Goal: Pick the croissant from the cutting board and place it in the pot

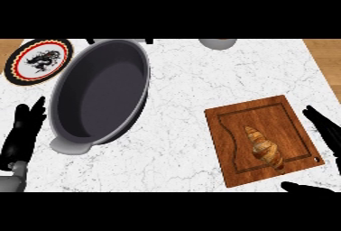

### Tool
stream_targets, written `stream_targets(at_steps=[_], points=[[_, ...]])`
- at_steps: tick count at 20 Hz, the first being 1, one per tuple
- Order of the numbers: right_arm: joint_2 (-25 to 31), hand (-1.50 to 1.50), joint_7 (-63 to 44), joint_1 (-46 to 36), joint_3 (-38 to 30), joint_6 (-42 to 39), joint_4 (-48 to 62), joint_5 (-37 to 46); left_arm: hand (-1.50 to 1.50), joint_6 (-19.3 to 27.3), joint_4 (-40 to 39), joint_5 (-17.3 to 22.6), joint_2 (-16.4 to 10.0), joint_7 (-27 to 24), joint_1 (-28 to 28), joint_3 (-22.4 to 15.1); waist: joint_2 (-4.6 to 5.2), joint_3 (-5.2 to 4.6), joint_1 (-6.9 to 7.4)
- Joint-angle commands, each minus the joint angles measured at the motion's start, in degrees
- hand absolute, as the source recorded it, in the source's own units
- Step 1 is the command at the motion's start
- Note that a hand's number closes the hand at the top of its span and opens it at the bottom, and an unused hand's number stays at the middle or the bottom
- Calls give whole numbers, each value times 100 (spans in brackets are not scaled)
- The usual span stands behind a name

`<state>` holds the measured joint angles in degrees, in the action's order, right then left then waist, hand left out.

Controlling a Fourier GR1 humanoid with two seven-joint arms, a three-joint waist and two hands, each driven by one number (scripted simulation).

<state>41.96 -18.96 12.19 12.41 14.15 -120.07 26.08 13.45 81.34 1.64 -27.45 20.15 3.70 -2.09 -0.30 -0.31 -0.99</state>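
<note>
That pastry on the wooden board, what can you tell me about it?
The croissant is golden brown with darker ridged bands, thick in the middle, tapering at both tips. It lies whole and flat, slanting from upper left to lower right, inside the groove of the wooden cutting board. Only the board touches it; no hand holds it.

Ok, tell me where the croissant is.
Head view, right side: the croissant lies on the cutting board, beside the right hand, the pot far to its left.
</note>
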Motion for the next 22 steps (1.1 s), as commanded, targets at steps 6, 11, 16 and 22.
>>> stream_targets(at_steps=[6, 11, 16, 22], points=[[889, -150, -2548, 9, 541, -2282, -1344, -396, 0, -165, -269, 12, -53, -168, 107, 150, 28, 8, 49], [277, -150, -3767, -1257, 938, -2971, -969, -639, 0, -262, -378, -55, 101, -143, 267, 165, 45, 23, 161], [-163, -150, -3991, -1608, 696, -3396, -526, -571, 0, -235, -90, -260, 221, -14, 192, 253, 34, 29, 139], [-592, -150, -3163, -1024, 705, -3247, 54, 70, 0, -355, 643, -472, 243, 392, -158, 250, 23, 34, 123]])
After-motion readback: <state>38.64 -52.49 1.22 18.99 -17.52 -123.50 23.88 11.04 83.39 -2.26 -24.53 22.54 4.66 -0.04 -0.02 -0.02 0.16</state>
